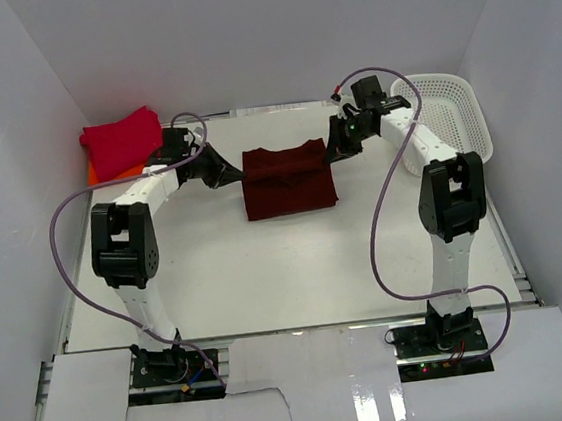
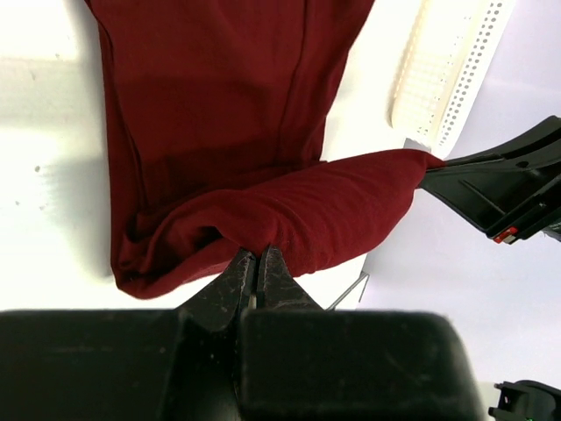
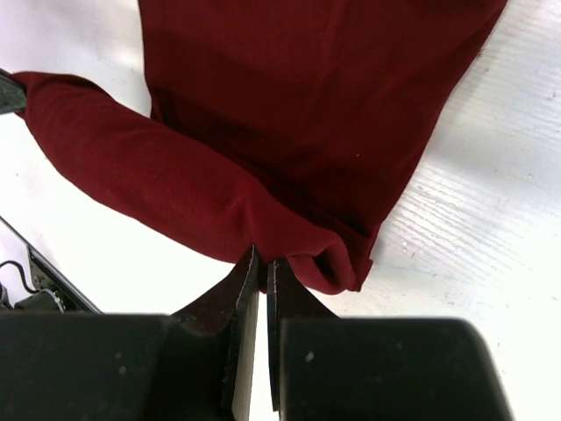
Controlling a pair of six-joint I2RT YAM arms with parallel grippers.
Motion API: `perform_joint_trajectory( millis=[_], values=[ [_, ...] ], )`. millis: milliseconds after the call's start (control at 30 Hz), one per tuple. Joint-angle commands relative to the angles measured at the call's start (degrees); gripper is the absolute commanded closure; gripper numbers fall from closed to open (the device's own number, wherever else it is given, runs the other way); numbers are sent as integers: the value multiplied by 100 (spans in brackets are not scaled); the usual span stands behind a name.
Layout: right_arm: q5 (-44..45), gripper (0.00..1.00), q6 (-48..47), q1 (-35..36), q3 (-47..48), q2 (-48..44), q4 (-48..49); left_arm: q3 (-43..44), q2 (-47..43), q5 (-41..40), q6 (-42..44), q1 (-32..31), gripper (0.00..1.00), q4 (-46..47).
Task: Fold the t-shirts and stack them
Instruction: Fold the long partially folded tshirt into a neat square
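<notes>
The dark maroon t-shirt (image 1: pixel 288 182) lies partly folded in the middle of the table. A fold of it is lifted into a roll stretched between both grippers. My left gripper (image 1: pixel 229 172) is shut on the left end of that roll; in the left wrist view the gripper (image 2: pixel 257 255) pinches the maroon cloth (image 2: pixel 219 114). My right gripper (image 1: pixel 334 149) is shut on the right end, its tips (image 3: pixel 263 260) nipping the maroon cloth (image 3: pixel 307 96). At the back left the crimson t-shirt (image 1: pixel 121 140) lies folded on the orange t-shirt (image 1: pixel 96 175).
A white mesh basket (image 1: pixel 449 112) stands tilted at the back right, behind the right arm, and shows in the left wrist view as the basket (image 2: pixel 447 70). White walls close in the table on three sides. Purple cables loop beside each arm.
</notes>
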Motion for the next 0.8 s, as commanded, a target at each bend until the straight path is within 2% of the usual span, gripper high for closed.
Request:
perform_joint_trajectory(
  millis=[0,567,767],
  values=[
    [-114,92,-63,-59,485,220,72,348,126,25,-73,69,100,230],
    [-351,92,77,-252,1892,1495,177,1570,1392,-62,-144,69,100,230],
    [-475,91,279,-428,2033,1759,704,2132,1884,-124,-117,78,100,222]
  ],
)
